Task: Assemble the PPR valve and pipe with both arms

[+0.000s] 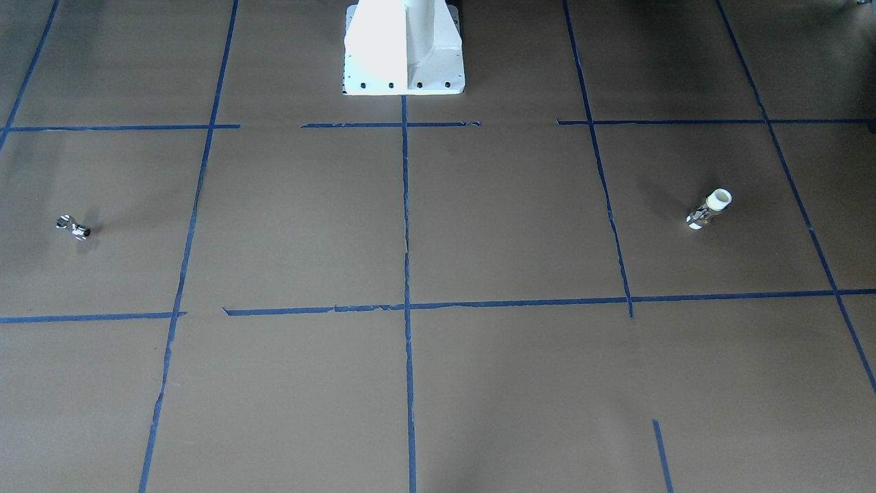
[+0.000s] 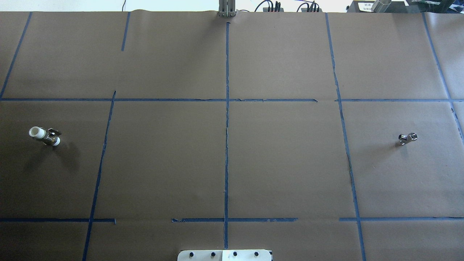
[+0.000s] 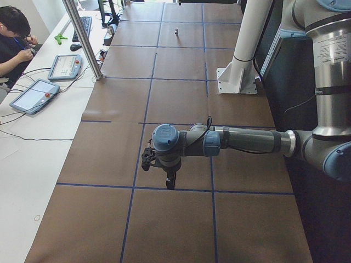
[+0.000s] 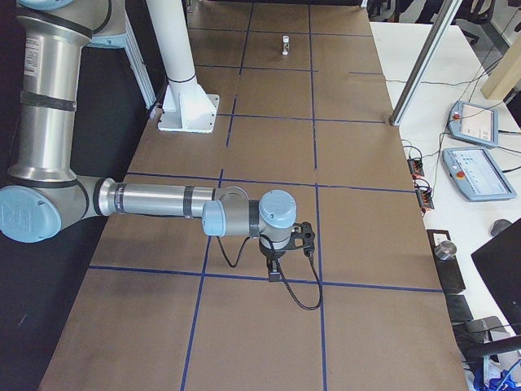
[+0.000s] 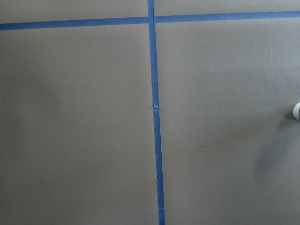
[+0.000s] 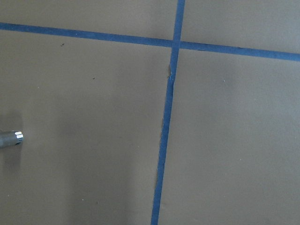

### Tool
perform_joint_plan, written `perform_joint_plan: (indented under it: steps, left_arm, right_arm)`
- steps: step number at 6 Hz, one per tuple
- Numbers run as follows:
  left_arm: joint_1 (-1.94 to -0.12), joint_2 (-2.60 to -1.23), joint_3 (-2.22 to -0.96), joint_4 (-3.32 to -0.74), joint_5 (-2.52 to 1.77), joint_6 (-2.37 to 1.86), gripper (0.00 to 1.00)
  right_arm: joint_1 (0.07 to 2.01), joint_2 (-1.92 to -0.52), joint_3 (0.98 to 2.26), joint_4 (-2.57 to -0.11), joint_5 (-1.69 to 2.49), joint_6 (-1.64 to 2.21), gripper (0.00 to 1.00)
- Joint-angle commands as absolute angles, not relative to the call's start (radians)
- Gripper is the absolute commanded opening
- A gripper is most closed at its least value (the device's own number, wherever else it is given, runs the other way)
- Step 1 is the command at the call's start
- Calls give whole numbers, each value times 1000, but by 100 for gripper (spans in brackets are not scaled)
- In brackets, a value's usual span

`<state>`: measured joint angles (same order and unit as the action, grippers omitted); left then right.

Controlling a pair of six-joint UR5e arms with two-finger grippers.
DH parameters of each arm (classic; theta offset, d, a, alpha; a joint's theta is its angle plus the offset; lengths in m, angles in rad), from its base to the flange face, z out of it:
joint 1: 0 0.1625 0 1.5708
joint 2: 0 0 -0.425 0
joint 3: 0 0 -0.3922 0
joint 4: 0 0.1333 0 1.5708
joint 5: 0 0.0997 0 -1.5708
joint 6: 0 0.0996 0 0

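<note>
The PPR valve, white-ended with a metal middle, lies at the overhead view's left; it also shows in the front view and far off in the right side view. Its white edge shows in the left wrist view. The chrome pipe lies at the overhead's right, shows in the front view and the left side view, and its tip shows in the right wrist view. The left gripper and the right gripper hang above the table; I cannot tell whether they are open or shut.
The white pedestal stands at the table's robot side. Blue tape lines grid the brown table cover. A metal post, teach pendants and a seated operator are beside the table.
</note>
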<state>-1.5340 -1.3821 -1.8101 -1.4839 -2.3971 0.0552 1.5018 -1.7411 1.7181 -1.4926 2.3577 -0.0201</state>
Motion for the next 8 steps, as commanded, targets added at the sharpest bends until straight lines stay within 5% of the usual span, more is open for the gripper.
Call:
perform_joint_plan:
  steps: [1, 8]
  left_arm:
    - [-1531, -1355, -1812, -1502, -2396, 55, 100]
    - [-1487, -1496, -1807, -1676, -2405, -21, 100]
  right_arm:
    - [1502, -1741, 1720, -1491, 2358, -21, 100]
    - [1502, -1726, 1720, -1493, 2358, -20, 100]
